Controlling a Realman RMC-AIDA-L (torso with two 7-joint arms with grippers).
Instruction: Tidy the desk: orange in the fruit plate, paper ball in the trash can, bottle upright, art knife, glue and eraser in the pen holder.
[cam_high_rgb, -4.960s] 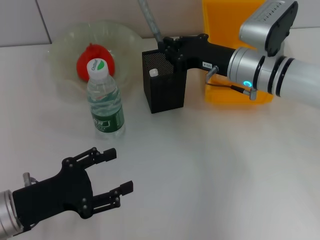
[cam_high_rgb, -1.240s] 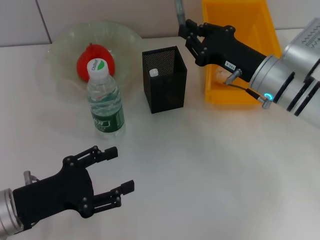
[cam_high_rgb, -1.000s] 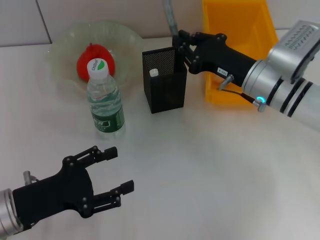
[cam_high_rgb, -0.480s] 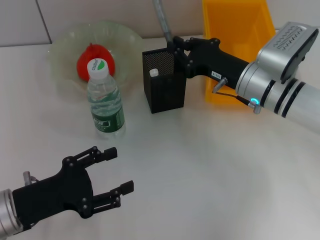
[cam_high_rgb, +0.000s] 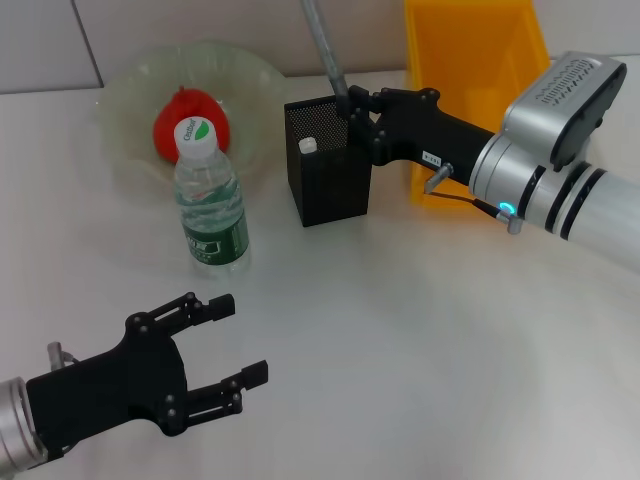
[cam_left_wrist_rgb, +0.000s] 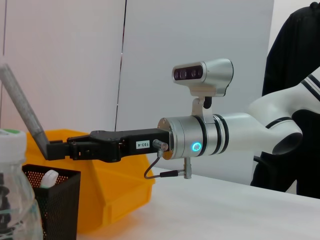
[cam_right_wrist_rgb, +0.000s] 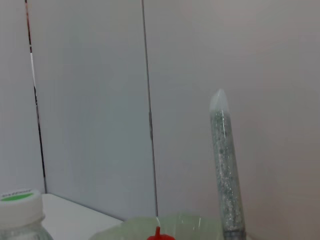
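A: Right gripper (cam_high_rgb: 352, 108) — position, state?
B: At the back rim of the pen holder (cam_high_rgb: 329, 160), clamped on the glue (cam_high_rgb: 322, 45), a grey glittery tube tilted above the holder.
A: Rest of the desk?
B: Bottle (cam_high_rgb: 209, 200) upright; orange (cam_high_rgb: 185, 118) in the fruit plate (cam_high_rgb: 135, 80); yellow trash can (cam_high_rgb: 470, 50) behind the right arm.
A: Left gripper (cam_high_rgb: 226, 346)?
B: Low near the front edge, fingers spread wide, holding nothing

You have bare counter (cam_high_rgb: 400, 340) between the two arms. The bottle (cam_high_rgb: 211, 200) stands just beside the pen holder (cam_high_rgb: 327, 162), narrowing that gap; the yellow bin (cam_high_rgb: 470, 60) blocks the holder's other side.
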